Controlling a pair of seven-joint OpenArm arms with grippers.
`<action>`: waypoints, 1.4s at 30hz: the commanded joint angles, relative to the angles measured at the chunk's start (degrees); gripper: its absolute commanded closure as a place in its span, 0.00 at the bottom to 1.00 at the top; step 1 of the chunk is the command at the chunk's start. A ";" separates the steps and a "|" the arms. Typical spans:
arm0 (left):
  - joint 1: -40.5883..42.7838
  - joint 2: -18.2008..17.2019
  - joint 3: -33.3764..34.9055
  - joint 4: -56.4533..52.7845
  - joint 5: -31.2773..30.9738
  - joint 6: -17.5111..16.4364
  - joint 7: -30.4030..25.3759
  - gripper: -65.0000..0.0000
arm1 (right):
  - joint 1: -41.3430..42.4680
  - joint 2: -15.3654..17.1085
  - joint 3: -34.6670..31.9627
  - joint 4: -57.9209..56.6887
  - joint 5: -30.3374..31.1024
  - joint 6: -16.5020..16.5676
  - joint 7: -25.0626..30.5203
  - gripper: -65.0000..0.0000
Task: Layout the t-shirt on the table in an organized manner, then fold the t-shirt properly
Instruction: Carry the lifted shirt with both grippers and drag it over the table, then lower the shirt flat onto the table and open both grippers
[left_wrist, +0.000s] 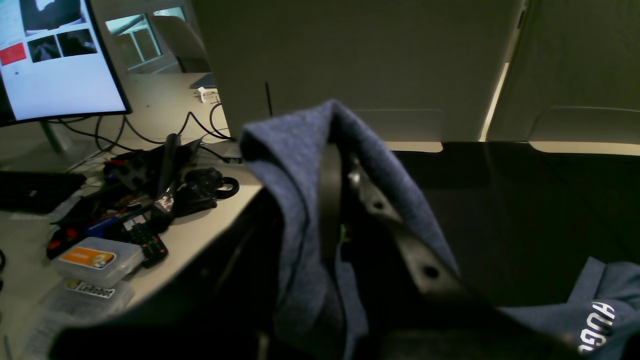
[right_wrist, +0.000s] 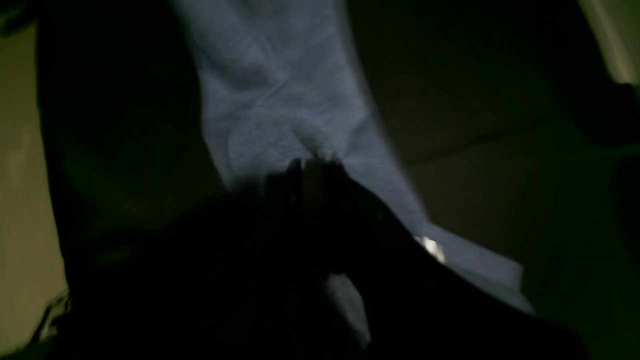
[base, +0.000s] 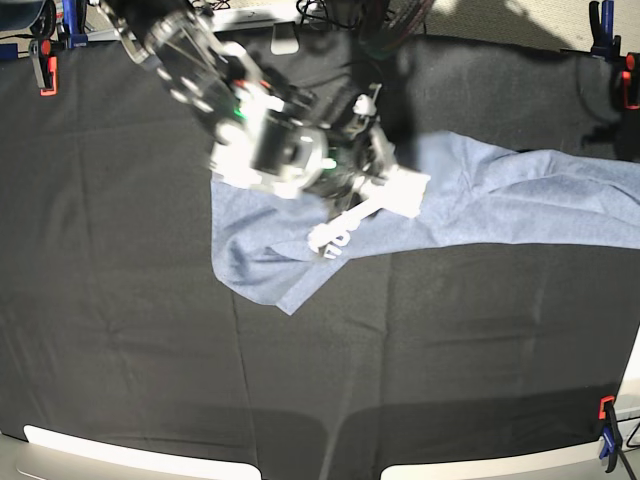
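From here the folding looks hardly begun. The shirt (base: 500, 215) lies in a long, bunched strip over the black table (base: 130, 350), its near corner turned askew and only a bit of white lettering showing. Its far end runs out of the base view, toward the left arm's side. There the left gripper (left_wrist: 336, 150) is clamped on the shirt, cloth draped over its fingers, raised above the table. The right gripper (right_wrist: 312, 165) has its fingers together, raised over the middle of the strip; whether they pinch any cloth I can't tell. Spreading it flat and squaring the sleeves remain, I'd say, then every proper fold.
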 joint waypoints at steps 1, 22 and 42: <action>0.66 -0.96 -0.17 0.74 -1.22 0.02 -1.62 1.00 | -0.31 -0.11 2.29 3.48 0.28 -0.02 1.29 1.00; 12.07 -0.94 -0.70 0.74 -6.71 0.00 -1.33 1.00 | -14.32 14.82 70.05 15.58 31.15 -0.15 3.50 1.00; 7.72 -1.73 -0.44 0.74 -19.74 -5.11 -1.90 1.00 | -17.88 21.59 100.06 15.58 54.05 4.76 -2.56 1.00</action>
